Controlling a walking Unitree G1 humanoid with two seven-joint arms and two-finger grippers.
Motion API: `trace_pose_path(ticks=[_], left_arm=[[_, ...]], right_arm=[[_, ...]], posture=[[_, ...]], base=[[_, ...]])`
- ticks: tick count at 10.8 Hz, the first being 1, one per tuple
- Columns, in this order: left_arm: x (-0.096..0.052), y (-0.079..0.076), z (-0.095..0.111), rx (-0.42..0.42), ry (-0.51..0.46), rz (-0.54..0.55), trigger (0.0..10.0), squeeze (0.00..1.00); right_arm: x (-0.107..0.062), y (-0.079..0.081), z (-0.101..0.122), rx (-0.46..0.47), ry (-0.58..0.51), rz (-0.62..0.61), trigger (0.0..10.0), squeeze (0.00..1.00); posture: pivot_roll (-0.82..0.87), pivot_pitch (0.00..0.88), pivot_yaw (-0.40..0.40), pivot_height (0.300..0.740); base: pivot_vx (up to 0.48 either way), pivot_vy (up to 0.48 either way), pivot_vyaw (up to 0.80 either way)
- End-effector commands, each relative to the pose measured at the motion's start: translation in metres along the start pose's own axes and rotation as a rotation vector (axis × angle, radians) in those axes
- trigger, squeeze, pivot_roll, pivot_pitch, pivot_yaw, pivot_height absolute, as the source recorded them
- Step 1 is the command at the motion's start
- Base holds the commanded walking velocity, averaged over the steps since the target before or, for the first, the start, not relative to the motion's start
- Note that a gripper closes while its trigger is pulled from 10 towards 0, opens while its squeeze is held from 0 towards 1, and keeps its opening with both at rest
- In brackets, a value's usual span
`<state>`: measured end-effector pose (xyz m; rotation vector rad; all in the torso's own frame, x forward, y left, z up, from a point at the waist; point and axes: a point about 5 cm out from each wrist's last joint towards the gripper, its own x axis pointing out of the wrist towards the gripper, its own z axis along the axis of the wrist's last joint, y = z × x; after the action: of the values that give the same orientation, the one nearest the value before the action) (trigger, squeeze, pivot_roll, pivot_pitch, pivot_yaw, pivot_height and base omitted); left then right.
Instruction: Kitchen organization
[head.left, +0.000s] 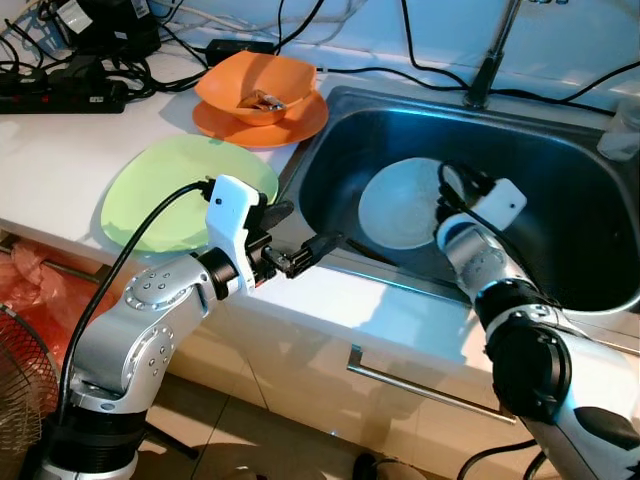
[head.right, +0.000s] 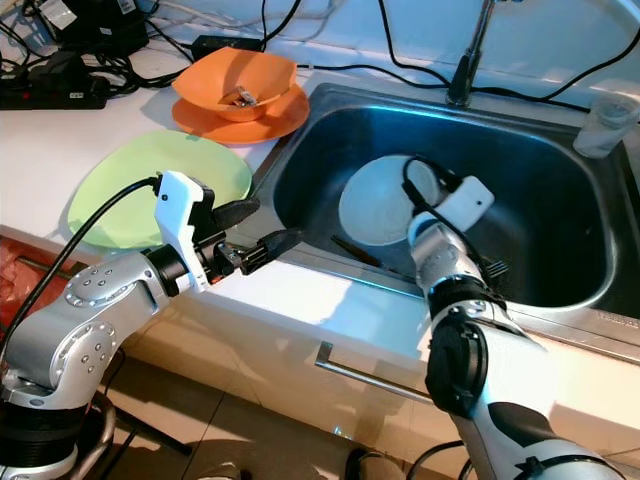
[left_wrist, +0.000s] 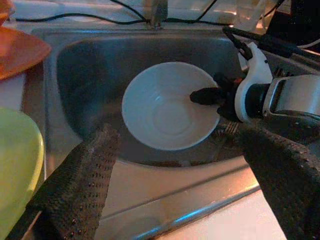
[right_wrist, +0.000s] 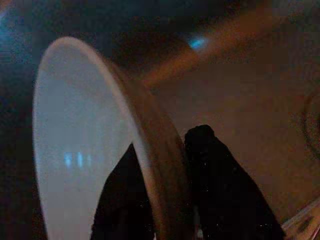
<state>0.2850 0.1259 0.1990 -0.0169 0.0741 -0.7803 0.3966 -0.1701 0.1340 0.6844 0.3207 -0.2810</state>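
A plain white ceramic bowl (left_wrist: 167, 107) in the dull grey steel sink (head.left: 560, 170); pale green round plate (head.left: 150, 195), orange bowl (head.left: 258, 85) on orange plate (head.left: 300, 122); white surface (head.left: 60, 150).

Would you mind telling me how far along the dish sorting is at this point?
Already on the counter: a green plate and an orange bowl on an orange plate. In hand: the right claw has its fingers either side of the white bowl's rim in the sink. The left claw waits open at the sink's edge. Left: lifting that bowl out.

Bowl (head.left: 400, 205) in the sink (head.left: 560, 180) — 2 plates (head.left: 190, 190) on the counter (head.left: 60, 150) to its left.
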Motion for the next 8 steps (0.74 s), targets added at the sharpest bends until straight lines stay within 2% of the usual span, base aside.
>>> trace_pose_path(ticks=[1,6,8], left_arm=[[0.001,0.000,0.001,0.020,0.004,-0.011,10.0,0.00],[0.003,0.002,0.000,0.025,-0.005,0.006,10.0,0.00],[0.004,0.004,0.001,0.032,-0.015,0.021,10.0,0.00]], right_arm=[[0.000,0.008,0.008,0.013,-0.025,0.034,10.0,1.00],[0.000,0.011,0.010,0.052,-0.011,0.062,10.0,1.00],[-0.001,0.016,0.023,0.018,-0.077,0.086,10.0,1.00]], posture=[[0.11,0.120,0.002,0.740],[0.11,0.112,-0.014,0.740],[0.11,0.103,-0.022,0.740]], base=[[0.000,0.000,0.00],[0.000,0.000,0.00],[0.000,0.000,0.00]])
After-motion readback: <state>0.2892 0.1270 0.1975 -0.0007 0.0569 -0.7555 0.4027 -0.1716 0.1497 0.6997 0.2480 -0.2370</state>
